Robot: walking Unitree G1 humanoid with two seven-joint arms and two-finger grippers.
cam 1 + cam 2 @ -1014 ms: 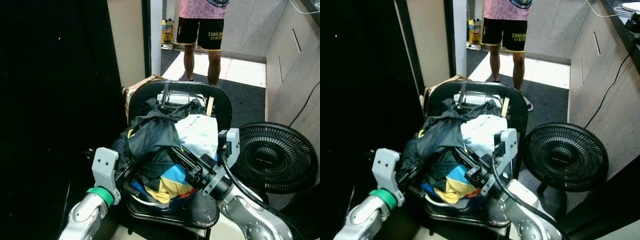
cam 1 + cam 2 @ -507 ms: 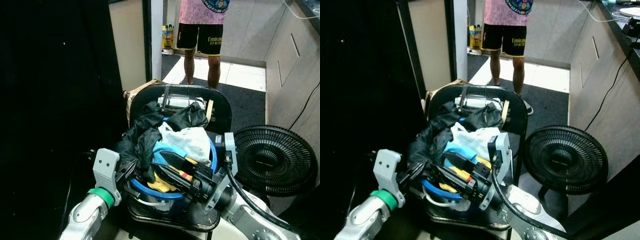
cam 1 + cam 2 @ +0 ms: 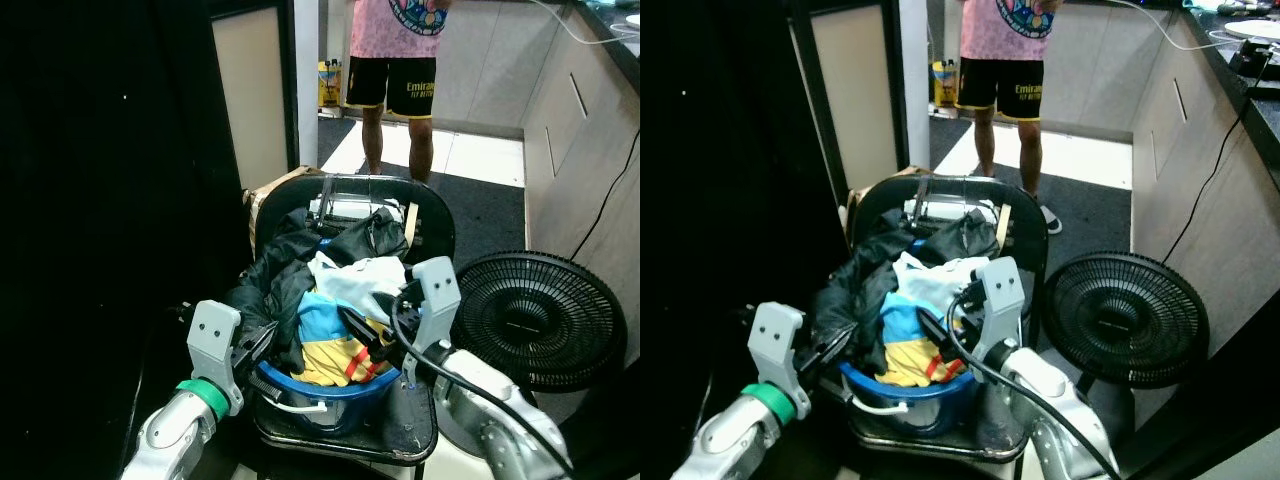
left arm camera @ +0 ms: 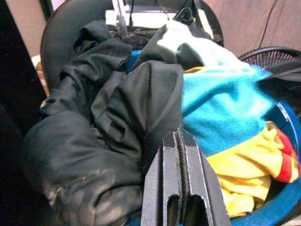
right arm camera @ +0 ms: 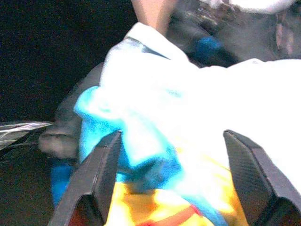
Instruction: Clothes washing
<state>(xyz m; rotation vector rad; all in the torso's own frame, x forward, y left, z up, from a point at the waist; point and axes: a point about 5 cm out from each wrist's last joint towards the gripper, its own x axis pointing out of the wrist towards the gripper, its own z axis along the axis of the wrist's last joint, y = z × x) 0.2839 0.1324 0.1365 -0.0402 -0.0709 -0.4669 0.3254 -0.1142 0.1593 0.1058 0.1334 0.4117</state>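
Observation:
A blue basin [image 3: 330, 388] heaped with clothes stands on a black chair [image 3: 436, 228]. A black garment [image 3: 282, 282] hangs over the basin's left side, a white one [image 3: 352, 276] lies on top, and a blue and yellow one [image 3: 325, 348] fills the front. My left gripper [image 3: 262, 340] is shut at the basin's left rim, its fingertips [image 4: 178, 136] against the black garment. My right gripper [image 3: 358, 332] is open at the basin's right side, its fingers [image 5: 106, 165] spread wide over the blue, white and yellow cloth.
A black floor fan [image 3: 545, 320] stands close to the chair's right. A person [image 3: 395, 70] stands behind the chair in the passage. A cardboard box [image 3: 270, 190] sits behind the chair's left, cabinets [image 3: 590, 150] run along the right, and the left is dark.
My right arm has lifted out from under the pile, and the gripper now points down at the clothes from the right. The pile has sunk into the basin. The left gripper has hardly moved.

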